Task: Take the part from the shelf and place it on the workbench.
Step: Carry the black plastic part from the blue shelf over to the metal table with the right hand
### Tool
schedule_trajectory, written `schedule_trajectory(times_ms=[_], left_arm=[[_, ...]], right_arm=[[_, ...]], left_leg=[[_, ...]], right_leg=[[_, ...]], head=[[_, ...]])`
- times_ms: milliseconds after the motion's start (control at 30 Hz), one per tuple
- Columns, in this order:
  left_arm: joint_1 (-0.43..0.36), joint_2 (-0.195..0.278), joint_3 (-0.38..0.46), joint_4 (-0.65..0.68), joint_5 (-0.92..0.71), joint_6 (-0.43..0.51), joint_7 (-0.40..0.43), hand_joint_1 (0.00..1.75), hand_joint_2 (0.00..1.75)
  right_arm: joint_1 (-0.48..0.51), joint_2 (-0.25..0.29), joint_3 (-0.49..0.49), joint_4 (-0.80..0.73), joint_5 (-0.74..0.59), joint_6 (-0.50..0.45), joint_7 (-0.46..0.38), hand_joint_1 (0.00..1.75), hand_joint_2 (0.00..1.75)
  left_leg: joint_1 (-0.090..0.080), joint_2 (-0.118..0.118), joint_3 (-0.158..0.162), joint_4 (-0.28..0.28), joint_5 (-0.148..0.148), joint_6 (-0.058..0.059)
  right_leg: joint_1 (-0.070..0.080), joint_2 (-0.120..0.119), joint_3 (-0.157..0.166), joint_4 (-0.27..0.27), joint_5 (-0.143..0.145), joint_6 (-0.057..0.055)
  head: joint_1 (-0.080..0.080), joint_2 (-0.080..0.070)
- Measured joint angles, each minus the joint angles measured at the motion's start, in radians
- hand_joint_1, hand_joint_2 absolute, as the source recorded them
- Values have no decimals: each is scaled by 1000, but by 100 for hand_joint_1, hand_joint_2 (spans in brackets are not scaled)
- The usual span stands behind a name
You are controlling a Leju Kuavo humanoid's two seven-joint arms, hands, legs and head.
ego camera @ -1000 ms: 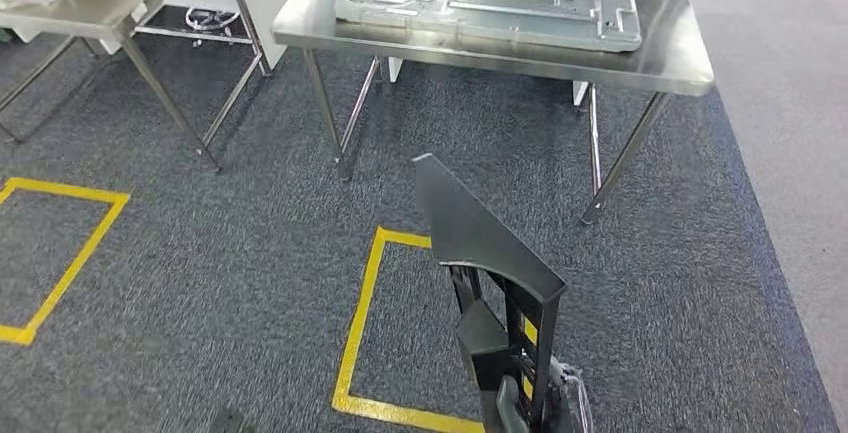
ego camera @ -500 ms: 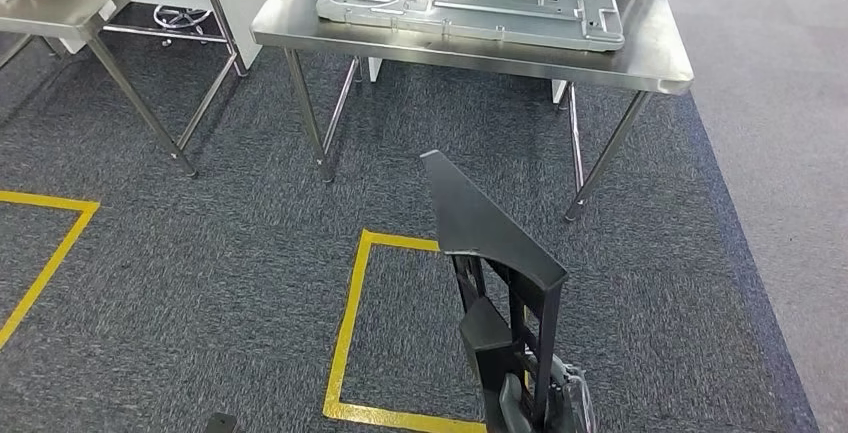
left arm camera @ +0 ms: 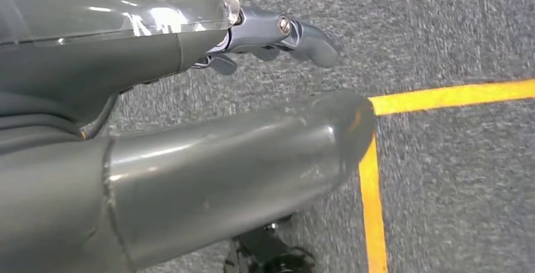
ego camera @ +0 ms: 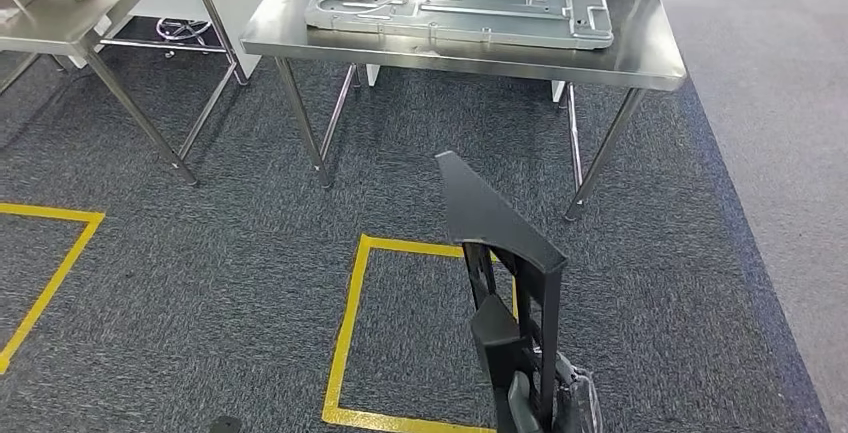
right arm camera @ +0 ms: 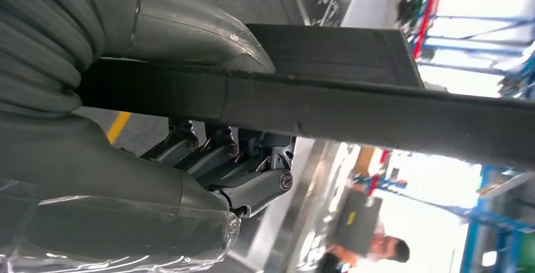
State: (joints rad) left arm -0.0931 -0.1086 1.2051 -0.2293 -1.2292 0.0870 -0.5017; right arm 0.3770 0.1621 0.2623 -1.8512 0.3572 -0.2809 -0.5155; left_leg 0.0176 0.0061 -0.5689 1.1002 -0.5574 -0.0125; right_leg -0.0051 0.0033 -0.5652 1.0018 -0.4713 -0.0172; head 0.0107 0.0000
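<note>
My right hand (ego camera: 545, 405) grips a black angular part (ego camera: 495, 248) low in the head view and holds it upright above the carpet. Up close, the right wrist view has my thumb and fingers (right arm camera: 246, 166) wrapped around the part's flat black bar (right arm camera: 353, 112). The steel workbench (ego camera: 650, 63) stands ahead at the top of the head view, with a large grey metal plate (ego camera: 460, 1) lying on it. My left hand (left arm camera: 221, 115) hangs over the carpet, holding nothing, its fingers (left arm camera: 296, 33) loosely bent.
A yellow taped square (ego camera: 352, 328) marks the carpet before the workbench, and another yellow square (ego camera: 45, 263) lies at the left. A second steel table (ego camera: 70, 23) stands at the far left. A person (right arm camera: 372, 248) appears far off in the right wrist view.
The whole scene has slid a little between frames: the camera moved, and the workbench now sits slightly more centred. My right hand still grips the black part.
</note>
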Motion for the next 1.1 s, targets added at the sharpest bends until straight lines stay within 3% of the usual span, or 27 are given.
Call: schedule_trajectory(times_ms=[67, 100, 133, 167, 233, 300, 400, 467, 567, 600, 633, 667, 733, 800, 967, 1100], left_arm=[[2, 3, 0, 0, 0, -2, 6, 0, 0], [4, 5, 0, 0, 0, -2, 10, 0, 0], [5, 8, 0, 0, -2, -2, 12, 0, 0], [6, 10, 0, 0, -4, -2, 14, 0, 0], [5, 13, -2, 0, -12, -4, 18, 0, 0], [2, 15, -6, 0, -21, -4, 23, 0, 0], [-4, 14, -13, 0, -36, -6, 34, 0, 0], [-11, 12, -19, 0, -41, -7, 38, 0, 0], [-18, 11, -27, 0, -42, -8, 41, 0, 0], [-18, 11, -29, 0, -42, -8, 42, 0, 0], [-18, 11, -31, 0, -42, -8, 43, 0, 0], [-18, 11, -32, 0, -42, -9, 43, 0, 0], [-18, 11, -33, 0, -42, -10, 44, 0, 0], [-19, 11, -34, 0, -42, -10, 43, 0, 0], [-22, 11, -37, 0, -55, -10, 45, 0, 0], [-23, 11, -38, 0, -56, -10, 45, 0, 0]], right_arm=[[-6, 5, -19, 12, 22, -31, 44, 175, 175], [-10, 7, -33, 20, 42, -54, 69, 175, 175], [-15, 8, -47, 27, 67, -80, 91, 175, 175], [-22, 9, -63, 36, 103, -116, 116, 175, 175], [-44, 16, -99, 51, 189, -201, 162, 175, 175], [-74, 21, -137, 62, 265, -275, 198, 175, 175], [-124, 22, -179, 78, 394, -354, 248, 175, 175], [-155, 22, -198, 89, 453, -382, 271, 175, 175], [-184, 22, -220, 104, 471, -391, 283, 175, 175], [-188, 21, -224, 110, 472, -392, 285, 175, 175], [-189, 22, -228, 115, 473, -392, 286, 175, 175], [-189, 22, -231, 119, 473, -392, 287, 175, 175], [-191, 22, -235, 126, 474, -392, 289, 175, 175], [-196, 22, -237, 131, 478, -393, 289, 175, 175], [-205, 27, -260, 135, 596, -403, 275, 175, 175], [-206, 28, -262, 135, 608, -404, 273, 175, 175]], left_leg=[[0, 0, -65, 133, -61, -3], [1, 0, -94, 186, -76, -4], [1, 0, -106, 203, -69, -4], [1, 0, -99, 180, -42, -3], [0, -1, -43, 52, 31, 3], [-4, -2, -2, -44, 64, 12], [-6, -1, 3, -63, 67, 26], [-2, 0, 7, -74, 74, 39], [1, 1, 9, -81, 78, 49], [1, 1, 9, -81, 78, 48], [1, 1, 10, -81, 77, 47], [2, 0, 11, -81, 75, 45], [4, -1, 18, -81, 71, 37], [2, -2, 20, -80, 66, 25], [2, -2, 25, -89, 66, -2], [2, -1, 25, -90, 66, -4]], right_leg=[[4, -1, 2, 0, -2, -7], [6, -1, 2, 1, -4, -9], [8, 0, 3, 2, -5, -9], [8, 1, 4, 5, -7, -9], [9, 3, 6, 13, -13, -6], [12, 4, 3, 23, -19, 2], [12, 5, -1, 25, -19, 17], [10, 4, -10, 47, -36, 29], [0, 2, -91, 212, -119, 47], [-5, 2, -122, 268, -136, 52], [-9, 2, -138, 292, -134, 56], [-13, 1, -134, 277, -111, 58], [-19, -2, -80, 153, -36, 60], [-16, -4, -30, 43, 4, 55], [-7, 0, -23, 18, 3, 30], [-8, 0, -23, 17, 3, 29]], head=[[-3, 0], [-4, 0], [-4, 0], [-4, 0], [-5, 0], [-4, 0], [-5, 0], [-2, 0], [4, 0], [4, 0], [4, 0], [4, 0], [5, 0], [5, 0], [2, 0], [2, 0]])
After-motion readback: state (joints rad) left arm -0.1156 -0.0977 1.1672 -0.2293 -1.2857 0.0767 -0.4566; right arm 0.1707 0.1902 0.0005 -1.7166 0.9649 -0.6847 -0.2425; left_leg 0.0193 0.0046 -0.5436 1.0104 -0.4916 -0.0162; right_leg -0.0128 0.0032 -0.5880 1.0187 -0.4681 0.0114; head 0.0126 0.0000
